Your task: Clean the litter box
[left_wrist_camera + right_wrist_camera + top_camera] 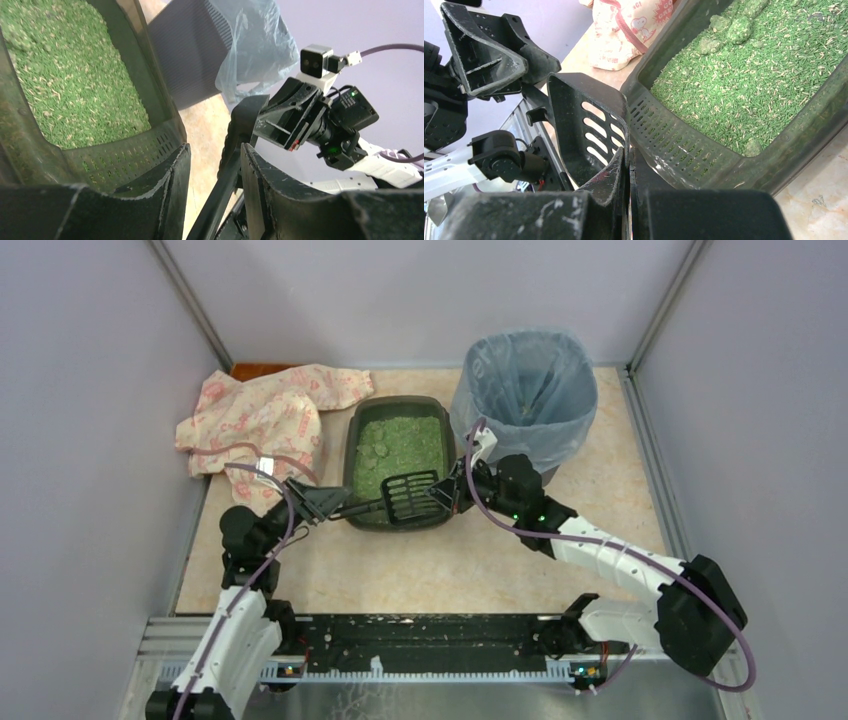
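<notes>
On the beige counter (pixel 430 560), our left fingers (pixel 160 200) were part open around the scoop (pixel 410 495) handle by the litter box (pixel 397 402); right fingers (pixel 604 192) pinched its head.

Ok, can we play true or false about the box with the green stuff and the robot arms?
1. The litter in the litter box is green. True.
2. The scoop lies inside the bin. False: the right end effector holds it by its head over the box's near end.
3. A plastic bag lines the bin. True.
4. The cloth lies on the box's right. False: it lies on its left.
5. The right end effector is wide open. False: it is shut.
</notes>
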You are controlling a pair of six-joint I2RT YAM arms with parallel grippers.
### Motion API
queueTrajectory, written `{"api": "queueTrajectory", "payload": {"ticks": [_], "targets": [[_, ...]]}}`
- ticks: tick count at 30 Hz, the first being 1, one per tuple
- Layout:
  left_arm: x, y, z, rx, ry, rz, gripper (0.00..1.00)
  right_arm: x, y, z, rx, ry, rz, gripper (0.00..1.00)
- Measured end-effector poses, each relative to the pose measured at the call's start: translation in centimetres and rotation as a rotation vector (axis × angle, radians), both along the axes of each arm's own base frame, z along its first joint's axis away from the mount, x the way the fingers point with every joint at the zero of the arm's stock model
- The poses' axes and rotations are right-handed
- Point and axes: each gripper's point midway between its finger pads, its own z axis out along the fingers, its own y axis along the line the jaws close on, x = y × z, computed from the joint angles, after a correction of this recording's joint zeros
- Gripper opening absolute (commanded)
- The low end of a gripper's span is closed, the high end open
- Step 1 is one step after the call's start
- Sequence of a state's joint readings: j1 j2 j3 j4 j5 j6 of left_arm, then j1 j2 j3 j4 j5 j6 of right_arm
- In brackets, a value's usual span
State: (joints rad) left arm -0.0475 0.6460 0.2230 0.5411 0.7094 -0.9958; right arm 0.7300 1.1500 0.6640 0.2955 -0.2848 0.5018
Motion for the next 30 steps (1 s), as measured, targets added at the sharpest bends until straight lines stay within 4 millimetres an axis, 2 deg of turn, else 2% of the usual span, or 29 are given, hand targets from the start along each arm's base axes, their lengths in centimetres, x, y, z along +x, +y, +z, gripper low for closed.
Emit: {"api": "queueTrajectory", "payload": {"ticks": [7,15,25,30], "targets": [[-0.2,0.9,0.8,-0.056,-0.032,0.072,0.47,0.1,-0.1,0.4,0.011,0.004,-0.004,0.0],[-0.8,1.2,-0.2,-0.153,-0.005,0.094,0.47,0.5,0.5,2.5,0.049,-0.025,0.006,0.0],[-1.9,1.7,2.0,-0.249,-0.071,0.107,0.47,1.1,1.1,1.7,0.041,-0.007,0.008,0.0],[-1.9,1.8,2.3,-0.255,-0.08,0.113,0.47,1.3,1.4,1.7,0.051,-0.002,0.009,0.0]]}}
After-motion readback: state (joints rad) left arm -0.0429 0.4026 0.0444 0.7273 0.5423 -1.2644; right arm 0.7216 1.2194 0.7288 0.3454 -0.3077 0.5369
